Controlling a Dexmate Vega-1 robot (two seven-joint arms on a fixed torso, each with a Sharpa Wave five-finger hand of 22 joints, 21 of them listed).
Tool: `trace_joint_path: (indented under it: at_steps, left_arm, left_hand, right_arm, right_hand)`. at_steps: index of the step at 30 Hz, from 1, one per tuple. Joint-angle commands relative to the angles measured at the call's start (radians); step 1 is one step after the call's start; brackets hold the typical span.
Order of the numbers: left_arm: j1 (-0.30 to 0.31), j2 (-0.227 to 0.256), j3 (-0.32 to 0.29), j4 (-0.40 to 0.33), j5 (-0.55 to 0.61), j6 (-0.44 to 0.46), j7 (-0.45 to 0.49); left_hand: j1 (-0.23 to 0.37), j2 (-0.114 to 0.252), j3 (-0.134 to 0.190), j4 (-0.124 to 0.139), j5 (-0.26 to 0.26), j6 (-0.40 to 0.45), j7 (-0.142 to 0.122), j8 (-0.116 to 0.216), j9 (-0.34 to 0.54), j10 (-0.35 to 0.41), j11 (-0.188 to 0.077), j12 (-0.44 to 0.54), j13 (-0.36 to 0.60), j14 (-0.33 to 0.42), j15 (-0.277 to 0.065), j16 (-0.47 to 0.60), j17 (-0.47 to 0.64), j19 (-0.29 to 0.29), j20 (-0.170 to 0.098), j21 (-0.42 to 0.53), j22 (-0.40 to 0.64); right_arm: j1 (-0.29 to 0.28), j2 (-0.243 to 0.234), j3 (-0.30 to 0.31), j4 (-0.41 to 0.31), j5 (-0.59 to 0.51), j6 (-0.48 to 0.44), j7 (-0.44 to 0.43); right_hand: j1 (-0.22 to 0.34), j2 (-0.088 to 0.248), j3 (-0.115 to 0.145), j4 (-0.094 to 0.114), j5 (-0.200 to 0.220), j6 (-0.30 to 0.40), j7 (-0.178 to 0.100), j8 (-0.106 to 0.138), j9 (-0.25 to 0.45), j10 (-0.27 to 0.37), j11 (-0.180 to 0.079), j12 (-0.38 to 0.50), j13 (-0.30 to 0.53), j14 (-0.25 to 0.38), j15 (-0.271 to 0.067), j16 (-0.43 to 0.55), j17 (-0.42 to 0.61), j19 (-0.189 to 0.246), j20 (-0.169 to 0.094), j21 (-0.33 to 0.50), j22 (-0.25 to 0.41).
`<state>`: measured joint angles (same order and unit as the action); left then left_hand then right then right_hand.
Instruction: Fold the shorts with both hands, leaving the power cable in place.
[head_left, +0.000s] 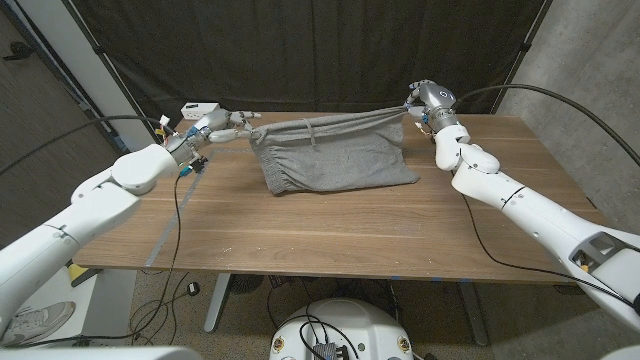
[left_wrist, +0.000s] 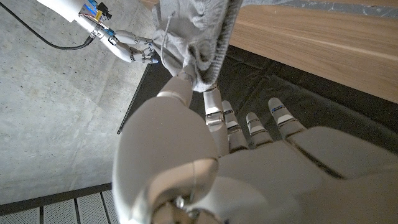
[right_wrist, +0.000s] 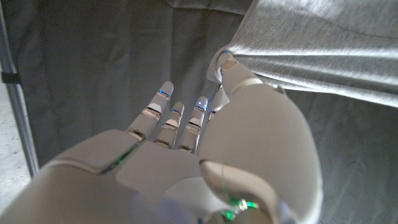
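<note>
1. Shorts of grey jersey fabric (head_left: 335, 160) stretched above the far half of the wooden table (head_left: 350, 230), upper edge lifted taut, lower part draped on the tabletop.
2. Left hand (head_left: 225, 126) pinching one corner of the cloth between thumb and finger, other fingers (left_wrist: 283, 118) spread.
3. Right hand (head_left: 425, 100) pinching the opposite corner likewise, remaining fingers (right_wrist: 163, 102) extended, slightly apart.
4. Black curtain (head_left: 300, 50) hanging close behind; thin black cable (head_left: 178, 235) trailing from the left arm across the table's left edge.

Both arms stretched forward from the near corners, raised above the counter (head_left: 330, 230) toward its far edge, well apart. Left hand (head_left: 225, 127) over the far left part, thumb pinching a corner of the shorts (head_left: 335, 160), other fingers spread. Right hand (head_left: 420, 103) over the far right part, pinching the opposite corner likewise.
</note>
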<state>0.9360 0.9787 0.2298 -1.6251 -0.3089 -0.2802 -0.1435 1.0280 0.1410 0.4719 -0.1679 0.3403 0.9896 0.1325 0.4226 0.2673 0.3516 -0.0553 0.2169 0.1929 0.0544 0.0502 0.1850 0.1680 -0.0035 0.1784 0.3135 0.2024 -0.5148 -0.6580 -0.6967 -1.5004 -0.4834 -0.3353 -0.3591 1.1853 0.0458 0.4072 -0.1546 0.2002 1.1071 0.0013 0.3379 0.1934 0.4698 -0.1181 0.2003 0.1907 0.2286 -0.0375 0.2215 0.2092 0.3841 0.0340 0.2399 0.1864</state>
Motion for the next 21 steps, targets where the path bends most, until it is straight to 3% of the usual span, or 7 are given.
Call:
trace_joint_path:
  at_steps: [1,21]
  left_arm:
    - [-0.074,-0.016,0.052,0.037,0.037,0.057,0.033]
    - [-0.139,-0.036,0.118,0.097,0.076,0.122,0.059]
  left_hand:
    - [0.004,0.008,-0.003,0.004,0.001,0.008,-0.007,-0.002,0.168,-0.003,0.001,-0.006,0.004,0.0,0.006,-0.002,0.001,0.006,0.005,0.004,0.003]
    - [0.003,0.008,-0.007,0.004,-0.005,0.008,-0.007,-0.014,0.163,-0.005,0.001,-0.006,0.005,-0.001,0.009,-0.002,0.001,0.005,0.007,0.004,0.004]
  right_arm:
    - [0.117,0.069,-0.071,0.189,-0.008,0.085,0.012]
    - [0.23,0.155,-0.167,0.406,-0.008,0.166,0.009]
  right_hand:
    - [-0.01,0.001,0.009,0.0,0.004,0.003,-0.003,-0.002,0.002,0.009,0.0,-0.002,0.004,0.014,-0.087,-0.002,0.003,0.005,0.003,-0.006,0.001]
    - [-0.016,0.002,0.013,0.002,0.005,0.0,-0.004,-0.007,0.002,0.013,-0.001,-0.002,0.003,0.018,-0.088,-0.002,0.003,0.008,0.0,-0.006,0.001]
